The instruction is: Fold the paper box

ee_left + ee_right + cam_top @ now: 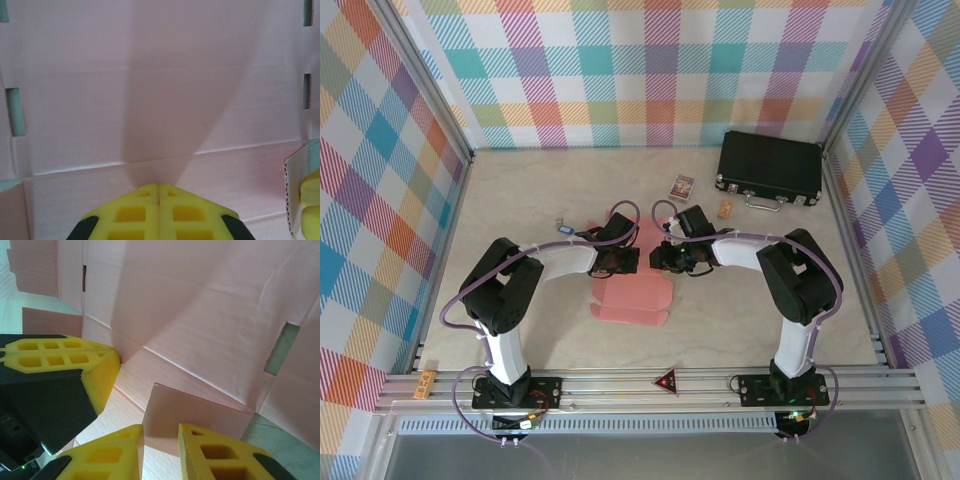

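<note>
Salmon-pink paper box [632,297] is touched by the clenched left hand [159,187], its flap [200,415] just ahead of the released right hand [161,432].

Colour survey: paper box [632,298] plain salmon-pink.
Desk [520,200] pale beige, faintly marbled; walls [620,70] multicolour pastel plaid; case [770,168] black; left hand [159,185] yellow with black trim.

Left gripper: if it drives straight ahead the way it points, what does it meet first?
The paper box: its pink panel faces the shut left gripper straight ahead, though how close is unclear.
</note>
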